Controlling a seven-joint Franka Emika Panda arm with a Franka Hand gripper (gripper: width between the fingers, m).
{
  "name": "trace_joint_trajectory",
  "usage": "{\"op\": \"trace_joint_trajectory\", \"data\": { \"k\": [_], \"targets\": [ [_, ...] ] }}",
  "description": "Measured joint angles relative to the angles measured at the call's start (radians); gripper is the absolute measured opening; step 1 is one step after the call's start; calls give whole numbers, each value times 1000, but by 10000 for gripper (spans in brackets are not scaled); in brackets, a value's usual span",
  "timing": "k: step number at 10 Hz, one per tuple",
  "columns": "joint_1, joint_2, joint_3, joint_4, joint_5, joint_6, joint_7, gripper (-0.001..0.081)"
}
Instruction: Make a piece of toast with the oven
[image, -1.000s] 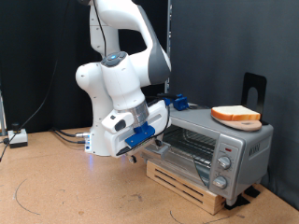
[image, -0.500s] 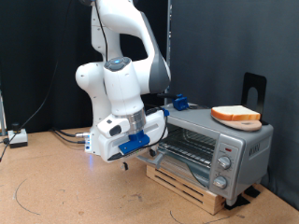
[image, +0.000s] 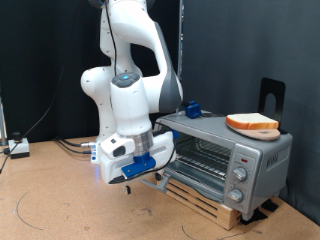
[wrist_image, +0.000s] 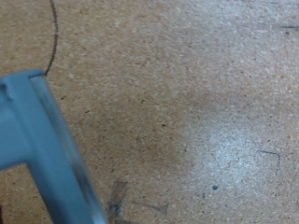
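The oven (image: 255, 160) stands at the exterior view's right on a wooden pallet, and its wire rack (image: 205, 153) shows through the front opening. The piece of toast (image: 252, 123) lies on top of the oven. My gripper (image: 152, 172) hangs low at the oven's front left corner, by the lowered door edge. What lies between its fingers is hidden there. The wrist view shows only the oven door's blue-grey handle (wrist_image: 47, 149) over the brown table surface; the toast is out of that view.
A wooden pallet (image: 200, 198) lifts the oven off the table. A small blue object (image: 190, 108) sits on the oven's top left. A black stand (image: 272, 93) rises behind the oven. Cables and a box (image: 15, 147) lie at the far left.
My gripper has moved down and toward the exterior view's left, away from the oven's upper front. The oven's front opening shows more. The toast has not moved.
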Motion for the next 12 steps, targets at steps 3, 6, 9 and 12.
{"op": "trace_joint_trajectory", "data": {
  "k": [3, 6, 9, 12],
  "targets": [
    [-17, 72, 1, 31, 43, -5, -4, 809],
    [-21, 146, 2, 51, 58, 29, -26, 809],
    [-28, 208, 2, 45, 59, 74, -72, 809],
    [-48, 239, 1, 25, 59, 118, -105, 809]
  ]
}}
